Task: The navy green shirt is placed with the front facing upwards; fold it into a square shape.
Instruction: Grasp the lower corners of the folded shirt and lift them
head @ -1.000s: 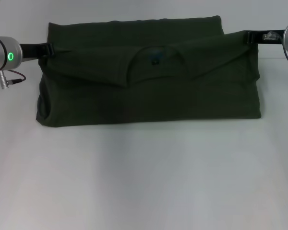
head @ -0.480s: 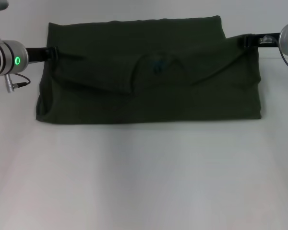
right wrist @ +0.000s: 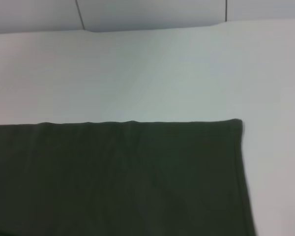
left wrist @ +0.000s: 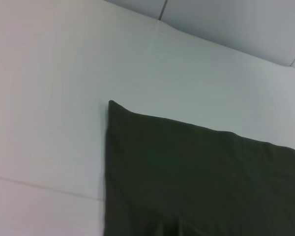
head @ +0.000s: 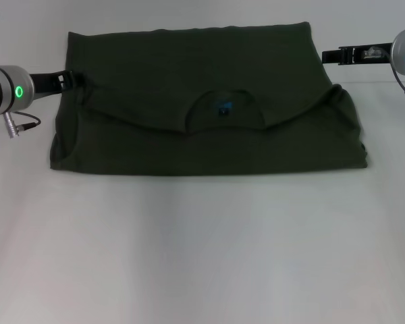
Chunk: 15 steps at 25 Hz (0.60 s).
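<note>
The navy green shirt (head: 209, 101) lies on the white table (head: 202, 250) at its far side, folded crosswise into a wide dark olive band. Its upper part is turned down over the lower, so the round collar (head: 223, 111) with a small blue label (head: 223, 106) sits mid-band. The left gripper (head: 66, 82) touches the shirt's left edge; whether it grips cannot be told. The right gripper (head: 326, 57) hangs clear beside the right edge, empty, though whether it is open is unclear. Both wrist views show only the shirt's far corners on bare table.
</note>
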{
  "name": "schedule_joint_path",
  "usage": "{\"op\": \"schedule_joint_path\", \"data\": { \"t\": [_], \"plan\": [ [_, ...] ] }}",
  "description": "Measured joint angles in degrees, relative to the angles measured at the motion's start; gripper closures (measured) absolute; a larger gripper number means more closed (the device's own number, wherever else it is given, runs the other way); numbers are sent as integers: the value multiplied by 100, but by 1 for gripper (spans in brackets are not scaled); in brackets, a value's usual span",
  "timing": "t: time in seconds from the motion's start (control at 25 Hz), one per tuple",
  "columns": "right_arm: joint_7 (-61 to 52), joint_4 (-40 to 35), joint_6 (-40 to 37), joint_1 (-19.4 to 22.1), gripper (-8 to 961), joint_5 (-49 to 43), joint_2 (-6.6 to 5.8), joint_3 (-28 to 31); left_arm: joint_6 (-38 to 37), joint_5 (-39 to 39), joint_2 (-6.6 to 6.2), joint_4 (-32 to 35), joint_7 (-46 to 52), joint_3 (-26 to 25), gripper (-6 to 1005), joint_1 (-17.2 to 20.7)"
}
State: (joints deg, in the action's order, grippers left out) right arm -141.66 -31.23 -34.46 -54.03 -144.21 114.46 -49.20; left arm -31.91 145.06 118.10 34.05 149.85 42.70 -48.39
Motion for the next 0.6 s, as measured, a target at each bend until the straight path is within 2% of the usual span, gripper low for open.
{"op": "schedule_joint_path", "data": {
  "t": [0.16, 0.24, 0.28, 0.4, 0.48, 0.56, 0.6],
  "plan": [
    [55, -271, -721, 266, 286, 576, -55, 347, -292, -304, 135, 496, -74, 15, 466, 324],
    [246, -410, -1236, 544, 263, 1145, -110, 497, -589, -611, 167, 771, -213, 19, 392, 522],
    [350, -464, -1479, 691, 252, 1400, -132, 554, -888, -915, 163, 911, -344, 17, 393, 677],
    [698, -583, -2331, 1257, 217, 2326, -188, 692, -1564, -1657, 23, 1012, -666, -43, 396, 1015],
    [927, -575, -2867, 1625, 217, 2852, -223, 796, -2111, -2117, -71, 985, -924, -275, 398, 1234],
    [1153, -537, -3373, 1978, 217, 3257, -228, 913, -2341, -2220, -90, 957, -1056, -477, 402, 1318],
    [1264, -528, -3616, 2132, 217, 3419, -219, 962, -2819, -2310, -102, 911, -1324, -929, 404, 1451]
  ]
}}
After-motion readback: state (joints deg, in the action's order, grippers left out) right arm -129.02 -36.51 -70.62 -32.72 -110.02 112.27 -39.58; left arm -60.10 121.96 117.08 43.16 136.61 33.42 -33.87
